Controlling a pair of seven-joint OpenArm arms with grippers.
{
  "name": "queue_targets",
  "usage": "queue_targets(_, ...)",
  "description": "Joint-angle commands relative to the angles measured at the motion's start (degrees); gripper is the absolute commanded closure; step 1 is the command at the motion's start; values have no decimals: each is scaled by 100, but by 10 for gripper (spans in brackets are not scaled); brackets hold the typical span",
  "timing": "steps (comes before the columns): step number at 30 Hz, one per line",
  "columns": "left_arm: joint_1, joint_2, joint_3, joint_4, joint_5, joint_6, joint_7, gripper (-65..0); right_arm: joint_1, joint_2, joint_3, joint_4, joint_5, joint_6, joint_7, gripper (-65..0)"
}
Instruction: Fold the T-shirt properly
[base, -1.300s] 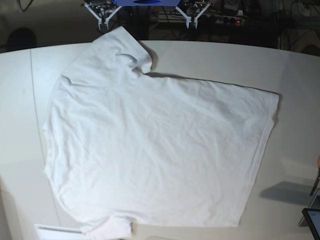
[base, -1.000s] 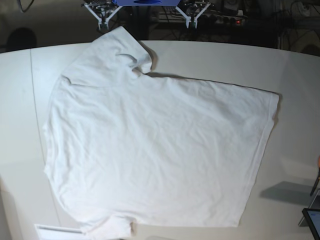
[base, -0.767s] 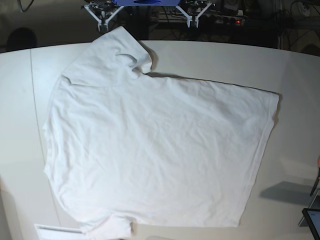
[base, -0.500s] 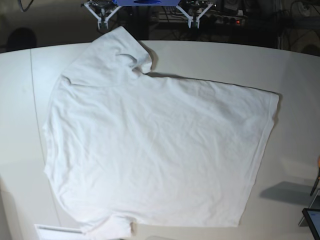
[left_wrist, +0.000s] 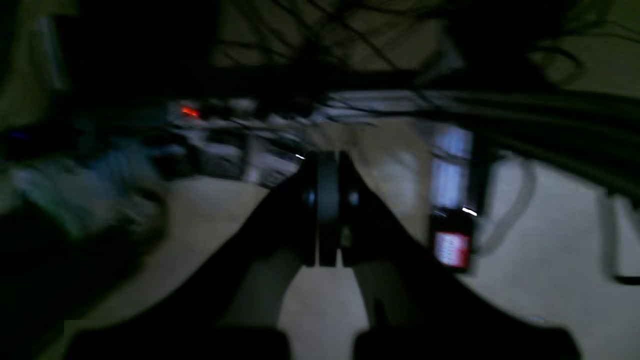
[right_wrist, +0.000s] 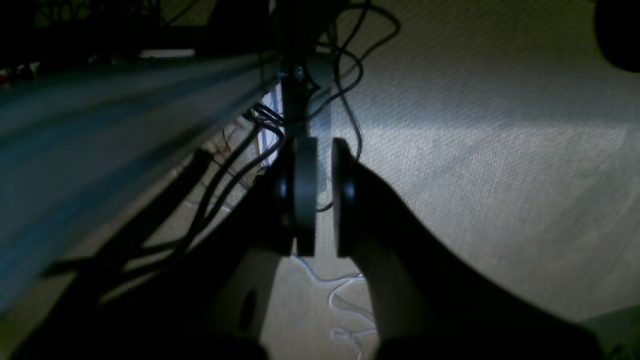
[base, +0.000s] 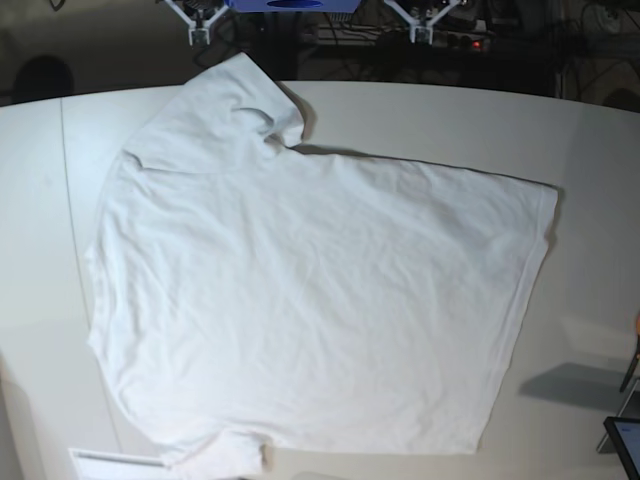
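The T-shirt (base: 310, 290) lies spread flat on the white counter (base: 430, 115), taking up most of it. It sits at a slant: one sleeve points up toward the far edge, bunched a little where it meets the body, and the other sleeve is curled at the near edge, lower left. The hem runs down the right side, straight and tidy. The fabric is lightly wrinkled all over, with no fold in it yet.

Both arms are up at the far edge, well apart from the cloth — only their white tips peek in at the top of the base view. The right end effector (base: 197, 22) sits on that view's left, and the left end effector (base: 418, 20) on its right.

From the left wrist camera, the left end effector (left_wrist: 327, 210) is clenched, pads pressed together with nothing between them. The background is dark and blurred, with a red light and a small lit label in the clutter.

From the right wrist camera, the right end effector (right_wrist: 320, 200) shows a narrow gap between its pads — slightly parted and empty. Behind it are cables (right_wrist: 345, 75) and a patch of lit carpet (right_wrist: 500, 165).

A dark screen corner (base: 625, 440) pokes in at the lower right of the base view.
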Motion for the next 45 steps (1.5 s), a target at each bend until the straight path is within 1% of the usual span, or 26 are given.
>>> queue_targets(1, 143, -58, -5, 88, 30, -1, -170, 0, -206, 8, -8, 288, 10, -12, 53, -58)
queue_targets(4, 468, -207, 3, 361, 30, -10, -574, 0, -751, 8, 10, 1052, 10, -12, 53, -58)
queue_targets(9, 1118, -427, -5, 1108, -14, -282, -1497, 0, -1569, -9, 28, 2354, 10, -12, 53, -58)
queue_targets(13, 1611, -524, -58, 1732, -23, -282, -2209, 0, -2176, -27, 36, 3391, 10, -12, 53, -58)
queue_targets(18, 2086, -664, -84, 2224, -32, -247, -2939, 0, -2826, -44, 36, 4393, 10, -12, 44, -58)
queue_targets(24, 2525, -700, -93, 2708, -41, -238, -4222, 0, -3406, -44, 54, 5554, 10, -21, 44, -58)
queue_targets(25, 2578, -700, -164, 2778, -41, -203, -4390, 0, -3485, -44, 107, 5703, 10, -21, 44, -58)
queue_targets(27, 2683, -656, -410, 2928, -41, -27, -4732, 0, -3635, -53, 300, 6063, 10, -21, 44, -58)
queue_targets(29, 2727, -638, -621, 3068, -41, 25, -5022, 0, -3714, -115, 502, 6354, 10, -21, 44, -58)
queue_targets(31, 2789, -638, -761, 3262, -251, 25, -5260, 0, -3749, -176, 784, 6600, 19, -21, 44, -58)
queue_targets(35, 2921, -744, -779, 3877, -1245, 25, -5295, 0, -3714, -194, 986, 6986, 19, -21, 44, -58)
queue_targets(37, 2965, -893, -770, 4185, -1632, 25, -5295, 0, -3705, -176, 959, 7215, 19, -12, 44, -58)
queue_targets(39, 3026, -981, -770, 4387, -1878, 25, -5286, 0, -3626, -176, 959, 7426, 19, -12, 44, -58)
queue_targets(40, 3044, -1034, -770, 4519, -1948, 25, -5190, 0, -3547, -176, 959, 7514, 19, -12, 27, -58)
queue_targets(42, 3053, -1148, -770, 4818, -2089, 25, -4706, 0, -3371, -176, 951, 7681, 19, 5, -184, -58)
queue_targets(43, 3044, -1183, -779, 4976, -2186, 25, -4425, 0, -3266, -176, 942, 7760, 19, 111, -307, -58)
queue_targets(45, 3035, -1245, -779, 5169, -2441, 25, -4047, 0, -3116, -194, 854, 7866, 36, 559, -474, -58)
